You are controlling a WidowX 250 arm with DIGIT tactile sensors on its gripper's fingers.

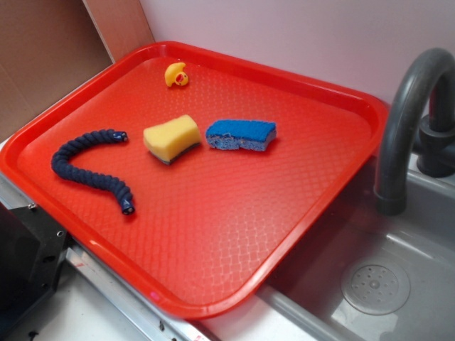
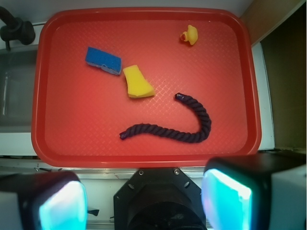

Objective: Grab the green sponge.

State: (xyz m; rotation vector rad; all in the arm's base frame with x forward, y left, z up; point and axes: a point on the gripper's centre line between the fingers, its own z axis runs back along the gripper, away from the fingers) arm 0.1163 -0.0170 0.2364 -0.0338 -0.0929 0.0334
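Resting on red tray [image 1: 313,213] beside grey sink [image 1: 398,284], green sponge [image 1: 171,138], pincer [image 2: 144,201] spread, empty.

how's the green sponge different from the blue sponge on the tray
The green sponge shows a yellow foam body with only a thin dark layer along its bottom edge; the blue sponge has a bright blue scrub top over paler blue foam. The green sponge looks chunkier and flares to one end, while the blue sponge is longer and flatter. The green sponge sits nearer the dark rope. Both lie flat on the red tray, corners nearly touching.
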